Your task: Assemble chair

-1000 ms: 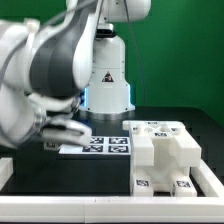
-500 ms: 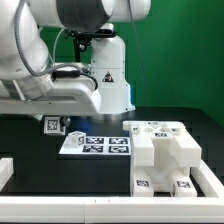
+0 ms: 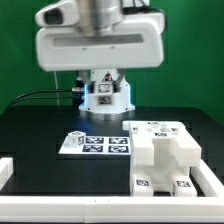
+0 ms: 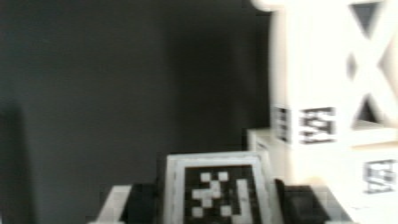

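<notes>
In the wrist view my gripper [image 4: 222,200] is shut on a white chair piece [image 4: 221,188] whose black-and-white tag faces the camera; a dark finger [image 4: 146,205] stands on each side of it. Beyond it rises the blocky white part-built chair [image 4: 329,80] with tags on its faces. In the exterior view that chair block [image 3: 165,152] stands at the exterior view's right. The arm's large white body [image 3: 100,40] hangs high over the middle, and I can make out the fingers and the held piece below it. A small white tagged piece [image 3: 74,140] lies at the marker board's left end.
The marker board [image 3: 108,146] lies flat on the black table just to the exterior view's left of the chair block. The robot's base [image 3: 105,98] stands behind it. A white raised border [image 3: 60,206] runs along the table's near edge.
The arm has swung from the exterior view's left to the middle and risen high above the table. The chair block and the small piece by the marker board have not moved.
</notes>
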Robot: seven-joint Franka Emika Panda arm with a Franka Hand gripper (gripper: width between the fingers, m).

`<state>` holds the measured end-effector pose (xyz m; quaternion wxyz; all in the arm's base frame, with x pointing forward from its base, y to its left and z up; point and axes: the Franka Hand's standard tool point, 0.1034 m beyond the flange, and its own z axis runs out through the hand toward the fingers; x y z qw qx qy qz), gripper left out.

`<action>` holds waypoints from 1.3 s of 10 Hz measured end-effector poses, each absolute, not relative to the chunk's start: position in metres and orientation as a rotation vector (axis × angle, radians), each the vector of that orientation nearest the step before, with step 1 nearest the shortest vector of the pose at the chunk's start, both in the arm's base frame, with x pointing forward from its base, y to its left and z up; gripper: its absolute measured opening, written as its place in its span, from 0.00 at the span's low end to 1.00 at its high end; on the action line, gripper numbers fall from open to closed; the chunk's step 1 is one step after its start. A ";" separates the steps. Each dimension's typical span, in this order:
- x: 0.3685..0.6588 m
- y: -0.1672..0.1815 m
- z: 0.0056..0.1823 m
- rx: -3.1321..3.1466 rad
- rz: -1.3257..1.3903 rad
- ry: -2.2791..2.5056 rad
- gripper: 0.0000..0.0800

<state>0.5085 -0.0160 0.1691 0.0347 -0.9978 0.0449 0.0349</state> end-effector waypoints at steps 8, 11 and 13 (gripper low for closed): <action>0.548 0.066 0.174 -2.960 -0.791 0.259 0.36; 0.541 0.091 0.164 -2.911 -0.932 0.272 0.36; 0.533 0.105 0.151 -2.918 -0.901 0.310 0.36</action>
